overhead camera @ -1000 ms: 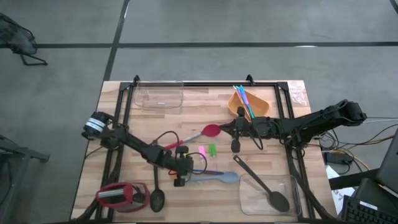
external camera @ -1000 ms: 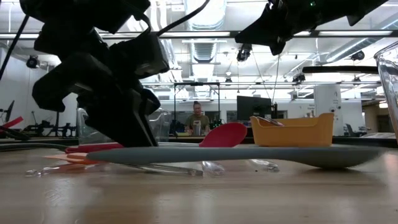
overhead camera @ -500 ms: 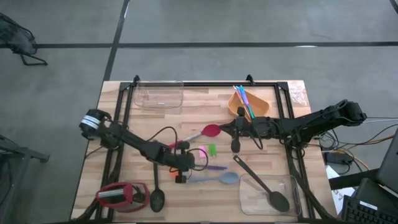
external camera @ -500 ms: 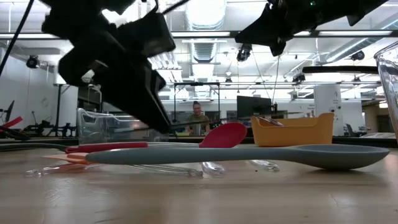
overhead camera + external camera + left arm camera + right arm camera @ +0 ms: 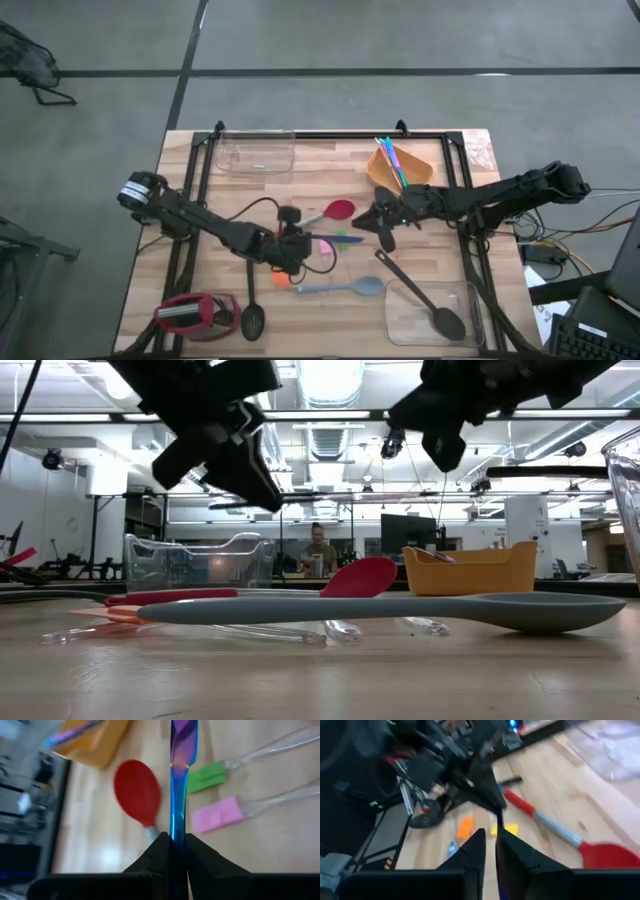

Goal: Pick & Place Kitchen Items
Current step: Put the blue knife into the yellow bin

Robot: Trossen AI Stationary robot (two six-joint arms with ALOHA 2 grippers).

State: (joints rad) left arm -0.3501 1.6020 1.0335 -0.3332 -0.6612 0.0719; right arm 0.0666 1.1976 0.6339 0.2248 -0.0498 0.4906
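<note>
Grips the thin stick (image 5: 179, 795) by one end, left gripper (image 5: 177, 840) pinched tight on it. Carries it in the air over the middle of the table, above the red spatula (image 5: 137, 790) and the green piece (image 5: 205, 776) and pink piece (image 5: 217, 815). Meets the right gripper (image 5: 385, 232) close ahead of the free tip; that one's grip is empty. Risks jabbing the tip into it, twisting the slim stick in the pinch, and dropping it short of the orange tub (image 5: 420, 172).
</note>
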